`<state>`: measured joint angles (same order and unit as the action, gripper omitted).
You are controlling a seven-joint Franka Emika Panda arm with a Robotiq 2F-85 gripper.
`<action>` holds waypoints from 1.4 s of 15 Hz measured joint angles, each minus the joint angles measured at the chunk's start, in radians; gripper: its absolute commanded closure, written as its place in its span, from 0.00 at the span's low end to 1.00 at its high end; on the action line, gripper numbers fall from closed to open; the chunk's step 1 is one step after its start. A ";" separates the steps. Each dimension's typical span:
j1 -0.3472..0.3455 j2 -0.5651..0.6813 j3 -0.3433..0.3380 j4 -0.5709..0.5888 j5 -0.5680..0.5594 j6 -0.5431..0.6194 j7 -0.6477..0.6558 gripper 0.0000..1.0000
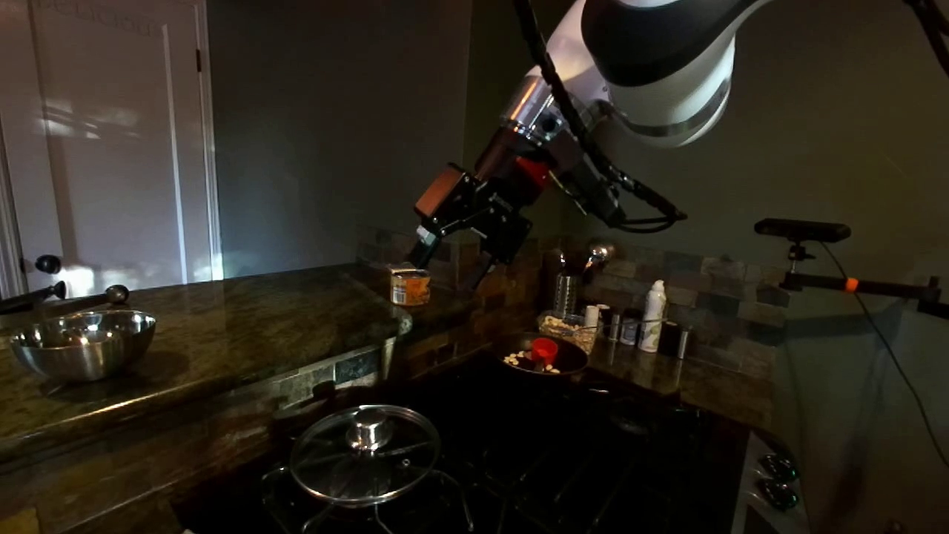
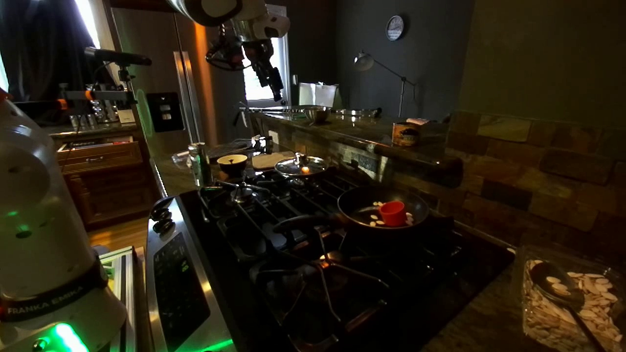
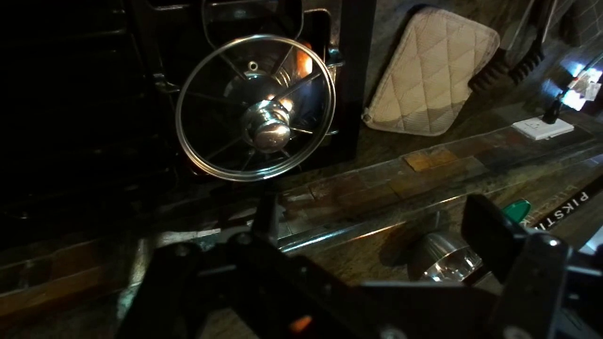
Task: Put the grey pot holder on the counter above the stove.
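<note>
The grey pot holder [image 3: 433,70] is a pale quilted pad. It lies flat on the lower worktop beside the stove [image 3: 94,113] in the wrist view, and shows small beyond the glass lid in an exterior view [image 2: 270,161]. The counter [image 3: 355,267] is the raised dark stone ledge with a tiled front; it shows in both exterior views [image 1: 267,315] [image 2: 352,131]. My gripper [image 3: 377,226] is open with nothing between its fingers. It hangs in the air, apart from the pot holder, and shows in both exterior views [image 1: 446,268] [image 2: 278,94].
A glass lid [image 3: 256,110] sits over the stove. A pan [image 2: 342,210] holds a red cup [image 2: 392,213]. On the counter stand a can [image 2: 405,134] and a steel bowl [image 1: 85,345]. Dark utensils [image 3: 518,66] lie near the pot holder. A small bowl [image 2: 232,165] stands nearby.
</note>
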<state>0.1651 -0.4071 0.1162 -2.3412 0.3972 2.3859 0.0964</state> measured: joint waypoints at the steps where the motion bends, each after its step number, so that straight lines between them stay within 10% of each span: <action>1: -0.001 0.001 0.000 0.000 0.000 0.003 0.009 0.00; 10: 0.054 0.426 0.029 0.235 0.104 0.017 -0.085 0.00; 21: 0.164 0.756 0.106 0.491 -0.191 0.127 0.078 0.00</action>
<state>0.3294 0.3489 0.2224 -1.8504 0.2064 2.5126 0.1743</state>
